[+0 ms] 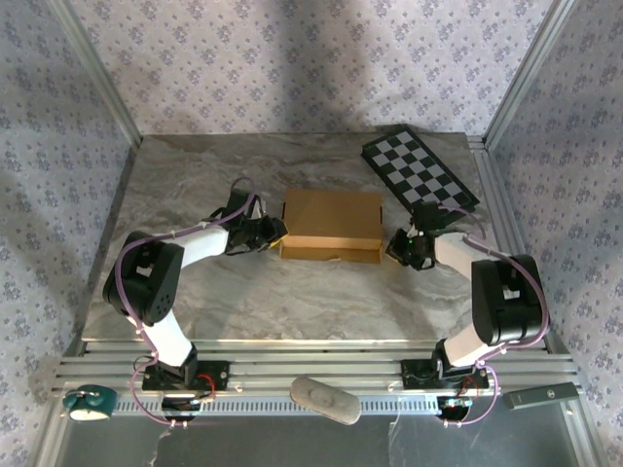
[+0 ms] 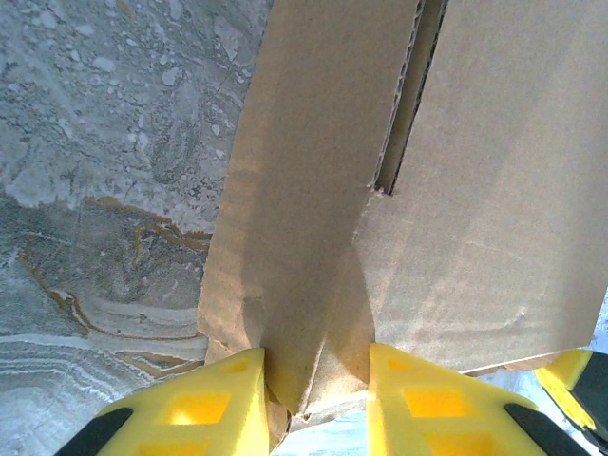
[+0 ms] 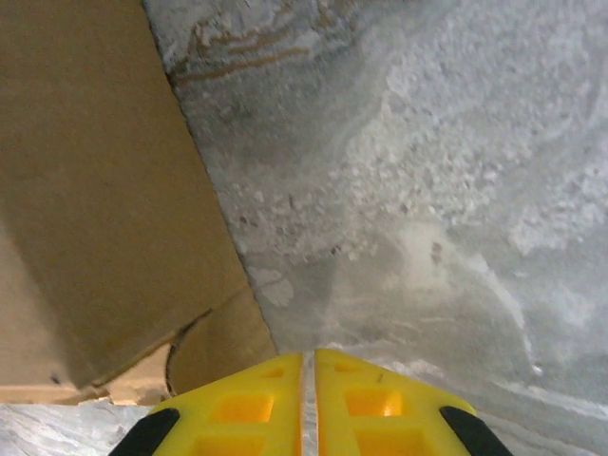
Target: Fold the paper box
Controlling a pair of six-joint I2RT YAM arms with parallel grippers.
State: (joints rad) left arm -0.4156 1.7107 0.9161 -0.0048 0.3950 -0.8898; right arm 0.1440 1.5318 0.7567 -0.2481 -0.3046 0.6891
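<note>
Yellow fingers of the left gripper (image 2: 316,380) stand part-way apart, not yet gripping, at a corner of the shallow tan-brown corrugated cardboard paper box (image 2: 475,190), which shows in the gap between them. At the box's opposite end, the right gripper (image 3: 309,366) has its yellow pads nearly together with nothing between them, over the grey veined marble table (image 3: 427,190). Seen from above, the paper box (image 1: 331,224) lies closed near the table's middle, between both grippers, with a black-and-white checkerboard panel (image 1: 419,170) at the far right corner.
</note>
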